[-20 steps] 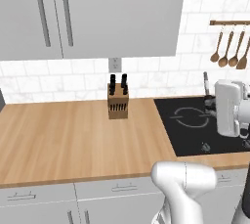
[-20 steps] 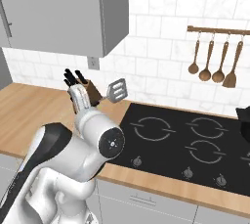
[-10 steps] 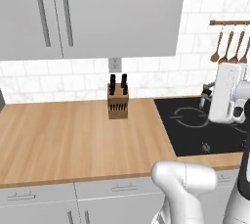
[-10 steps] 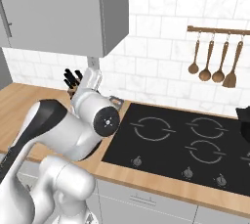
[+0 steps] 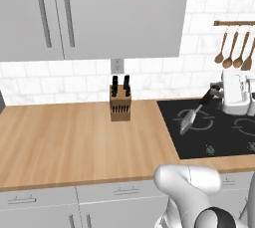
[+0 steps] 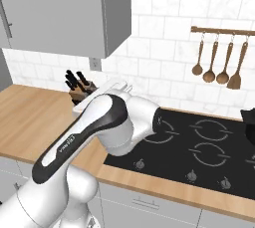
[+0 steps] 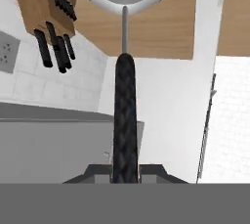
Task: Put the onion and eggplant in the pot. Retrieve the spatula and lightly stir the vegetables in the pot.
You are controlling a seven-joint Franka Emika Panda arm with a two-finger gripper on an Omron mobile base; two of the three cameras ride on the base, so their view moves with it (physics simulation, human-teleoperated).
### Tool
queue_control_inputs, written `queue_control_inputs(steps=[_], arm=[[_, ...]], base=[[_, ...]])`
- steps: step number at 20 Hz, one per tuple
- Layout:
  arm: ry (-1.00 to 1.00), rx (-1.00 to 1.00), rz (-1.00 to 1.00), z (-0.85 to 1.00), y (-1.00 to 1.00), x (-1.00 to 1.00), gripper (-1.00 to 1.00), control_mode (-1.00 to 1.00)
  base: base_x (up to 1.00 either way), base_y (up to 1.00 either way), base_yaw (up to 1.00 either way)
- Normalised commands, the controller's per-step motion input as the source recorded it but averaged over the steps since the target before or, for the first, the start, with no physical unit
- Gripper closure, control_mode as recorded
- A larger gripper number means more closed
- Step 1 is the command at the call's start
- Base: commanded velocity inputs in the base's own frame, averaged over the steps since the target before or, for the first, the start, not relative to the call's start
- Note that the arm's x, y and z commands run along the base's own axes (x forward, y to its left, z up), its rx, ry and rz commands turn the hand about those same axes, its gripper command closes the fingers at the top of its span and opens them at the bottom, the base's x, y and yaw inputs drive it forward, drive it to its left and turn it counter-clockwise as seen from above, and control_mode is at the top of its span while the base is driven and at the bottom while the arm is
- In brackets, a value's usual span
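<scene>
Clearly the gripper (image 7: 125, 171) is clamped tight on the spatula (image 7: 125, 66); in the hand view the thin black handle runs up from between the two dark finger tips, which press it from either side, and ends in a silver shaft and a flat slotted grey head at the top of the picture; behind the head lies wooden counter, and up in the left corner sits the knife block (image 7: 46, 3) with its black handles pointing away from it.

From the left base view the spatula (image 5: 191, 115) hangs in the air above the left part of the black cooktop (image 5: 219, 137), tilted, its grey head low and to the left, its black handle rising to the right toward the white hand (image 5: 234, 92) at the right edge; the knife block (image 5: 120, 103) stands on the wooden counter (image 5: 74, 142) near the tiled back wall, well apart from the spatula on its left; wooden spoons (image 5: 231, 48) hang from a rail on the wall at far right.

From the right base view the arm's white and dark bulk covers the left part of the cooktop (image 6: 209, 147); the dark edge of the pot (image 6: 249, 118) shows at the right border, beside the far right burner; whether anything lies in it cannot be told.
</scene>
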Motion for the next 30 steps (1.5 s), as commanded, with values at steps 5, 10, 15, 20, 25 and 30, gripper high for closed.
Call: queue_control_inputs(steps=[5, 10, 15, 20, 25, 30], arm=[[0.07, 0.04, 0.00, -0.06, 0.19, 0.09, 1.00, -1.00], [0.00, -0.17, 0.00, 0.00, 0.00, 0.02, 1.00, -1.00], [0.09, -0.23, 0.00, -0.09, 0.04, 0.20, 1.00, -1.00], [0.14, -0.15, -0.01, -0.04, 0.03, 0.24, 1.00, -1.00], [0.00, 0.00, 0.00, 0.00, 0.00, 0.00, 1.00, 1.00], [0.00, 0.00, 0.00, 0.00, 0.00, 0.00, 1.00, 1.00]], base=[[0.00, 0.00, 0.00], [0.00, 0.00, 0.00], [0.00, 0.00, 0.00], [0.00, 0.00, 0.00], [-0.09, -0.53, 0.00], [-0.37, -0.92, 0.00]])
